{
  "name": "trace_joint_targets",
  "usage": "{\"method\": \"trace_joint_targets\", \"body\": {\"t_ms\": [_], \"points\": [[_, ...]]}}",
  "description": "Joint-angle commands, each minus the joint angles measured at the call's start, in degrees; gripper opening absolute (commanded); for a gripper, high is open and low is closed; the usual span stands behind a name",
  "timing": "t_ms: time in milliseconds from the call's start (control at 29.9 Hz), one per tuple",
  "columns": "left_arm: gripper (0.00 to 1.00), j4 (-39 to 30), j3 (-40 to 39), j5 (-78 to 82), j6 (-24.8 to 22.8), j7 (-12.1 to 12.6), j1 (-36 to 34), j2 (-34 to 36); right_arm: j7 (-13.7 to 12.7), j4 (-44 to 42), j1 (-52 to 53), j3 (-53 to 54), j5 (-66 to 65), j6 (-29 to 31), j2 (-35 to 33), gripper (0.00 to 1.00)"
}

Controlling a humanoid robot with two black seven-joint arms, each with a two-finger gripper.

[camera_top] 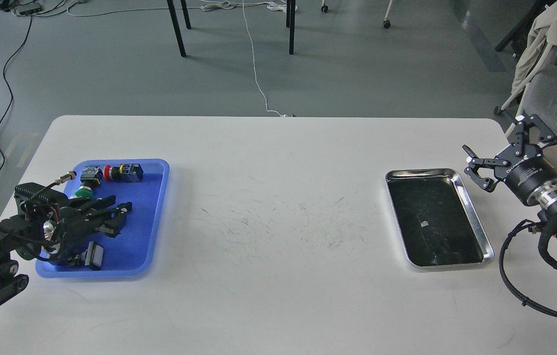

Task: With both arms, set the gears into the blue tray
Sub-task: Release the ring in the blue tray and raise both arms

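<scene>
The blue tray lies at the table's left and holds several colourful push-button switches. My left gripper hovers low over the tray's middle, pointing right, with its fingers a little apart and nothing seen between them. My right gripper stands open and empty just past the steel tray's far right corner, above the table's right edge. The gears are too small and dark to make out anywhere; the left arm hides part of the blue tray's floor.
A shiny steel tray sits at the right with a small pale speck on its dark floor. Scuffed white tabletop stretches between the two trays. Chairs stand beyond the right edge.
</scene>
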Motion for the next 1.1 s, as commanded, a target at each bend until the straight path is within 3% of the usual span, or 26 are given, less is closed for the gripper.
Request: {"method": "trace_joint_targets", "body": {"t_ms": [0,134,234,401,468,535,602,669,769,936,1070], "points": [[0.96,-0.53,-0.5,-5.35,0.12,-0.02,-2.33,0.25,-0.06,0.15,1.08,0.06,0.07,0.0,0.0,0.97],[0.97,-0.62,-2.08,-17.01,0.03,-0.55,-9.01,0.34,-0.14,1.9,3.53,-0.03,-0.02,0.0,-0.26,0.97],[0.97,-0.36,-7.33,-37.1,-0.76,-0.29,-10.95,-1.06,-0.14,2.87,6.34,-0.2,-0.02,0.0,-1.58,0.97],[0.97,5.34,-13.5,-73.32,-1.64,0.24,-14.98,-9.84,-0.23,2.87,9.78,-0.38,-0.02,-1.27,-0.26,0.97],[0.97,8.42,-13.6,-83.28,-3.39,1.46,-18.67,-13.27,-0.14,2.52,9.78,-0.81,-0.54,-3.64,1.57,0.97],[0.97,10.97,-13.95,-90.76,-8.12,5.49,-20.35,-15.22,-0.14,2.43,9.87,-1.52,-1.07,-4.44,4.21,0.97],[0.98,12.55,-14.91,-94.99,-12.61,7.79,-20.71,-15.57,-0.14,2.52,9.43,-1.43,-1.08,-5.05,4.31,0.97],[0.98,12.74,-16.23,-95.98,-14.55,8.41,-20.54,-16.01,-0.14,1.99,9.25,-2.04,-1.16,-6.63,4.57,0.99],[0.98,12.82,-16.23,-96.24,-16.4,8.5,-18.79,-16.71,0.38,1.73,8.9,-1.61,-1.08,-9.62,4.93,0.99],[0.98,15.1,-20.7,-97.38,-23.78,7.54,-14.3,-18.38,0.56,0.68,8.46,-0.29,-1.08,-10.24,5.1,0.99],[0.98,15.9,-25.54,-98.0,-24.58,7.54,-12.8,-19.61,0.56,0.67,8.64,-0.29,-0.99,-10.24,5.54,0.99]]}}
